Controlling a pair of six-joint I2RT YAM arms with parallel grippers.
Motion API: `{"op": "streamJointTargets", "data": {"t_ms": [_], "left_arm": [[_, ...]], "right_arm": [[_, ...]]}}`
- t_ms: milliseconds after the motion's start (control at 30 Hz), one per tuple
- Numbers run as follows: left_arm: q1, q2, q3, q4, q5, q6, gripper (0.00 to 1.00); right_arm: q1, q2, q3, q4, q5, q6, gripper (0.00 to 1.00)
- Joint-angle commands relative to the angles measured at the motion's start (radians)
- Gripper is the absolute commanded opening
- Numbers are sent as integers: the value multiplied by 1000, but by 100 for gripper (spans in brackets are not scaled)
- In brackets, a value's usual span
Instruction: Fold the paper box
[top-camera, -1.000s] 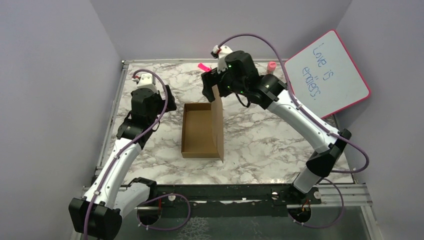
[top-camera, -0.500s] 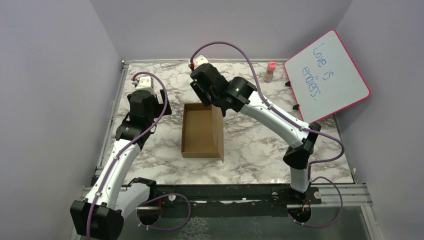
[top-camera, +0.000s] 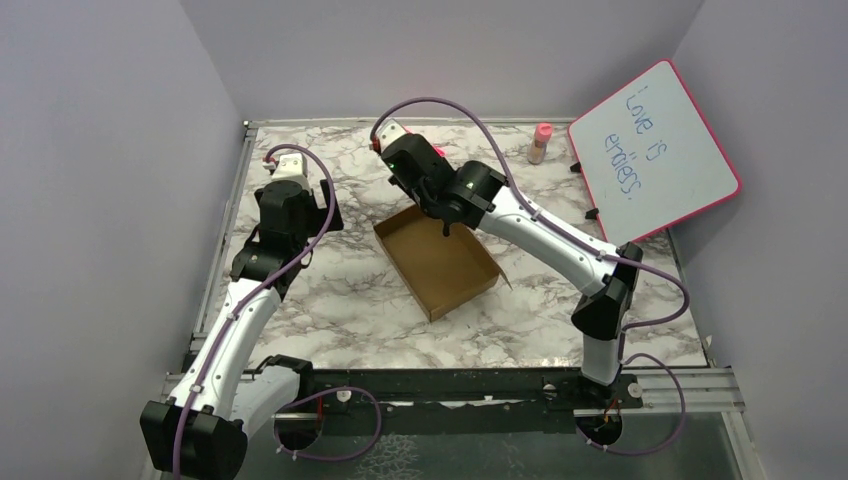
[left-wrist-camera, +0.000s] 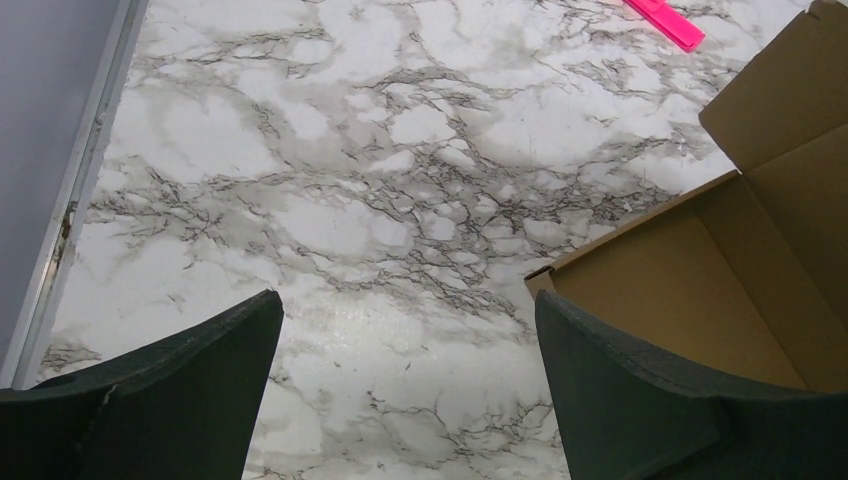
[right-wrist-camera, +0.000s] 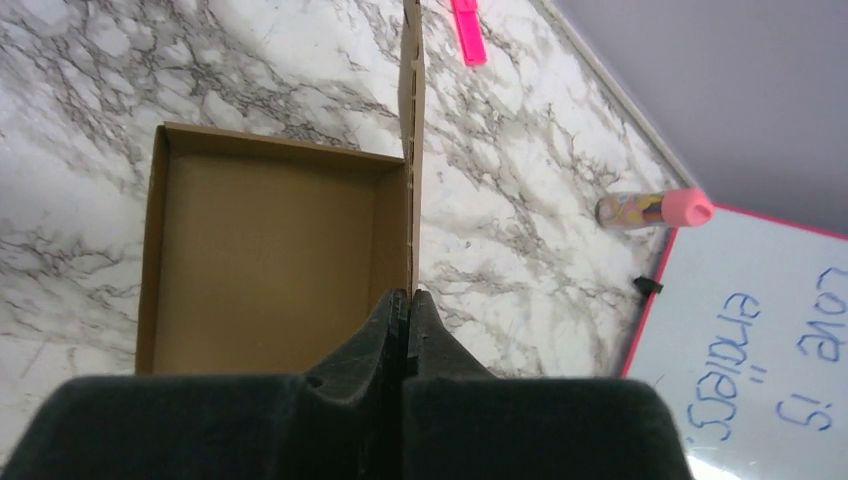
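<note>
The paper box (top-camera: 435, 265) is a shallow brown cardboard tray lying askew at mid-table, open side up, with one long flap (right-wrist-camera: 410, 120) standing upright on its right side. My right gripper (top-camera: 443, 228) reaches down at the box's far end. In the right wrist view its jaws (right-wrist-camera: 408, 293) are shut, pinching the thin edge of that upright flap. My left gripper (left-wrist-camera: 405, 305) hovers open over bare marble left of the box, with nothing between its fingers. A corner of the box (left-wrist-camera: 700, 290) shows just past the left gripper's right finger (left-wrist-camera: 640, 390).
A pink-framed whiteboard (top-camera: 655, 150) leans at the back right, with a pink-capped bottle (top-camera: 541, 142) beside it. A pink marker (left-wrist-camera: 665, 22) lies behind the box. A metal rail (left-wrist-camera: 90, 170) borders the table's left edge.
My right gripper came down from behind the box and shut on the upright flap. The box swung round, its near end going right. The left arm stayed put and open.
</note>
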Motion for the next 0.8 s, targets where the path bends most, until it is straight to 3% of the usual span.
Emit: {"op": "streamJointTargets", "data": {"t_ms": [0, 167, 400, 600, 767], "left_arm": [[-2, -18, -15, -4, -14, 6, 97], [-3, -22, -18, -2, -13, 11, 97], [-2, -25, -17, 0, 3, 29, 97], [1, -41, -22, 7, 20, 71, 97], [17, -52, -30, 22, 46, 116, 97]], "right_arm": [[-8, -88, -78, 176, -84, -221, 2], [-76, -138, -123, 250, -371, -375, 2], [-162, -145, -141, 212, -731, -563, 2], [-229, -136, -133, 212, -910, -694, 2], [-240, -89, -72, 186, -945, -731, 4]]}}
